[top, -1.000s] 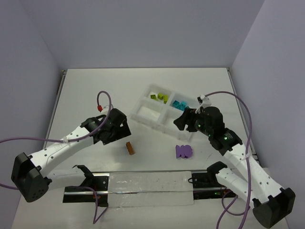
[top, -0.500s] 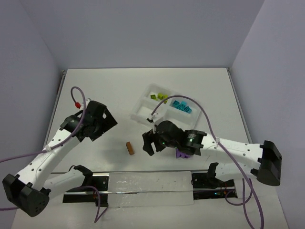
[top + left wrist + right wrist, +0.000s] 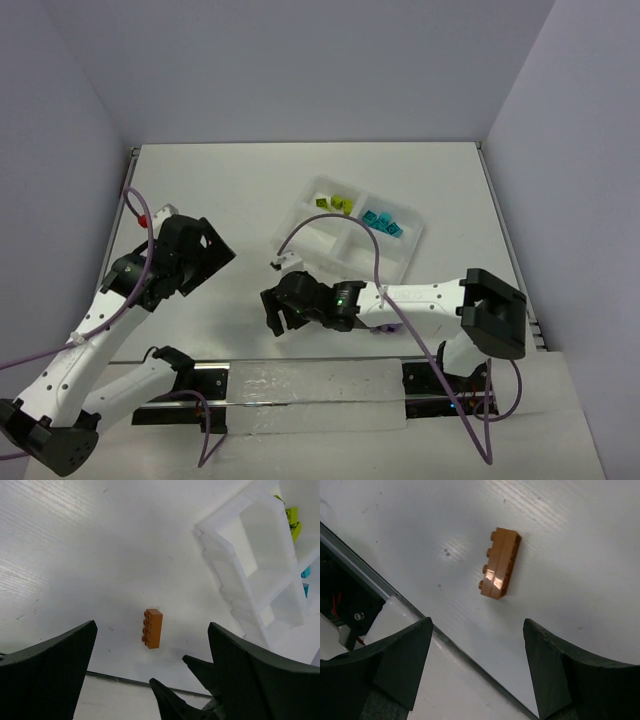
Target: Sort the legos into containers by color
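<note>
An orange-brown lego lies on the table and also shows in the left wrist view. My right gripper hovers over it, open and empty, and hides it in the top view. My left gripper is open and empty, up and to the left of it. The white tray holds lime green legos in its far left compartment and teal legos in its far right one. The two near compartments look empty. The purple lego is hidden under my right arm.
A long clear strip with black brackets runs along the near edge, just below the orange lego; it also shows in the right wrist view. The tray's near corner lies to the lego's upper right.
</note>
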You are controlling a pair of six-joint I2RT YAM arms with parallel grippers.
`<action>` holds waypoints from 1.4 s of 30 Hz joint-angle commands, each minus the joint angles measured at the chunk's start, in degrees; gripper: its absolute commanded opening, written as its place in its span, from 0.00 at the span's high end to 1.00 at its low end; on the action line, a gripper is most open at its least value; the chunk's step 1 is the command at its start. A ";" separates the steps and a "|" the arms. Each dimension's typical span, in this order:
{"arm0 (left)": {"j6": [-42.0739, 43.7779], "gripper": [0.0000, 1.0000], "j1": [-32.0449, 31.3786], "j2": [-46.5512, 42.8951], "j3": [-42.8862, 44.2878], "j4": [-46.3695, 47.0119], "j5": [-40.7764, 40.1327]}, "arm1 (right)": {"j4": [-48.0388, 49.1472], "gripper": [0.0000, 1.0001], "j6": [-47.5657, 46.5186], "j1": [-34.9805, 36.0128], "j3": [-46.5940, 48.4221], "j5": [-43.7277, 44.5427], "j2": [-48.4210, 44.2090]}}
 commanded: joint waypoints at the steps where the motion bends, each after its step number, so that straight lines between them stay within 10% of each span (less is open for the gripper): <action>1: 2.11 0.01 0.45 -1.89 0.51 0.61 1.06 | 2.26 0.21 2.74 0.94 5.72 1.23 5.36; 25: 2.82 0.01 0.45 -1.58 -1.33 3.99 2.76 | -2.67 0.61 4.59 1.19 12.36 8.17 16.81; 32: 4.17 0.01 0.45 0.69 -3.17 7.20 5.87 | 0.22 0.91 4.32 1.19 8.73 8.66 9.98; 42: 8.82 0.09 0.53 -2.63 -9.63 22.06 19.62 | 6.61 0.94 1.19 1.09 -2.74 3.86 -8.42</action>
